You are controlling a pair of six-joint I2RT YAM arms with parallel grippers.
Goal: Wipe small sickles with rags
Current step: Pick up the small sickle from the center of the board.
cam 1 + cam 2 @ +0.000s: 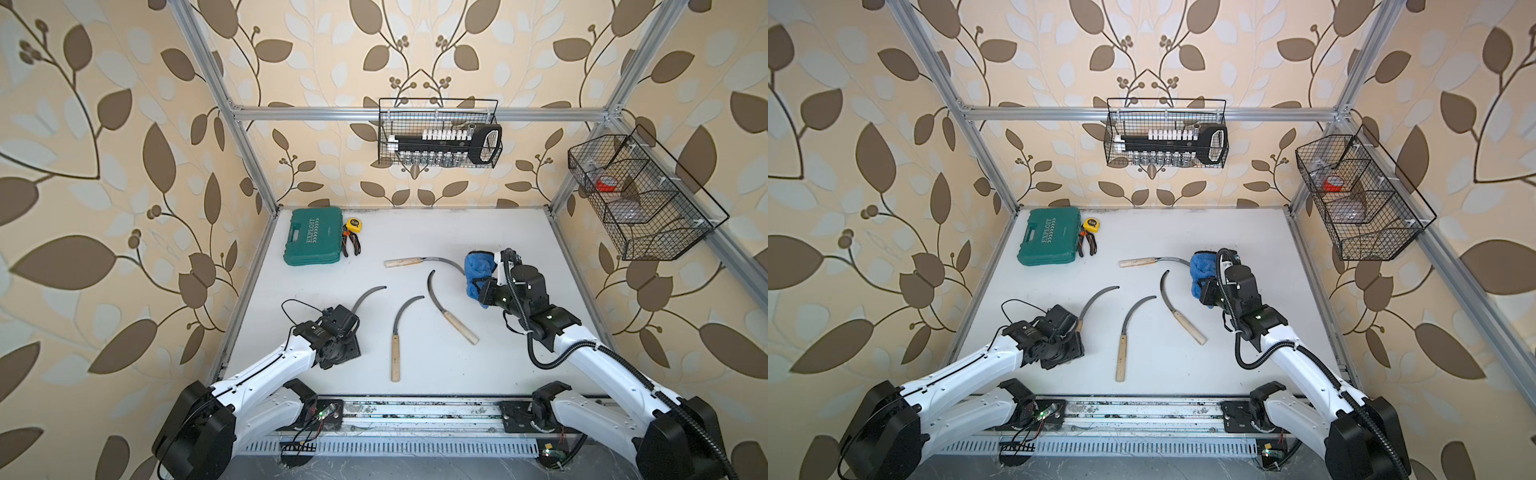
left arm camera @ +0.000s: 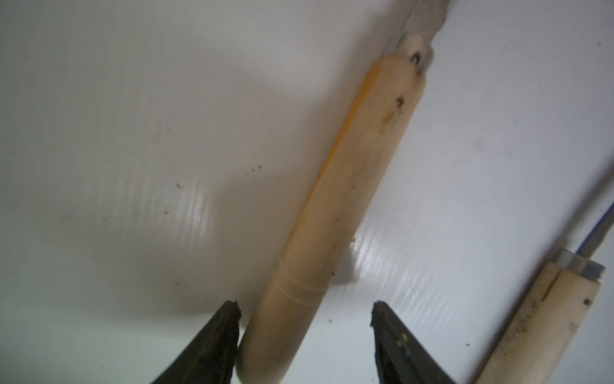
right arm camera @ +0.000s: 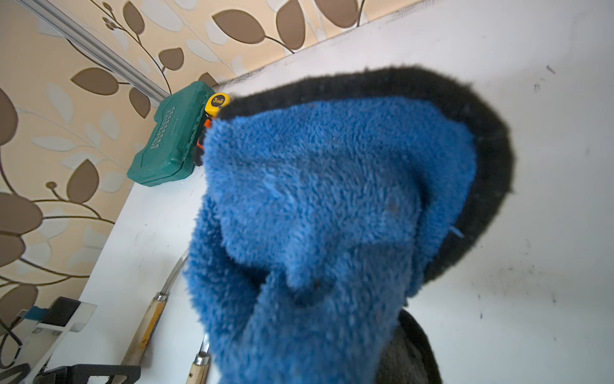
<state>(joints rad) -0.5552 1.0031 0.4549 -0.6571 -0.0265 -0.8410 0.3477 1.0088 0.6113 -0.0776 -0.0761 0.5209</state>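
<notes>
The left arm [image 1: 266,370] stretched low and forward over the white desk [image 1: 415,232]. Its wrist was bent down, so the left gripper [image 2: 305,309] sat over the butt end of the left sickle [image 1: 368,296]. In the left wrist view the dark ribbed fingertips [image 2: 226,332] stood apart on either side of the pale, rounded wooden handle [image 2: 349,173]. One touched it and the other stood clear, so nothing was clamped. The thin, curved grey blade ran out past the gripper toward the back wall.

The right arm [image 1: 582,349] was raised with a bent elbow. The right gripper [image 1: 484,286] was closed on the rag [image 3: 332,199], a fluffy blue cloth with a black fleecy edge, bunched and hanging from it. The rag hung by the blade tip of the far sickle [image 1: 419,261]; whether they touched could not be told.

The middle sickle [image 1: 395,332] and the right sickle [image 1: 446,309] lay flat between the arms, apart from each other, with their handles toward the robot.
</notes>
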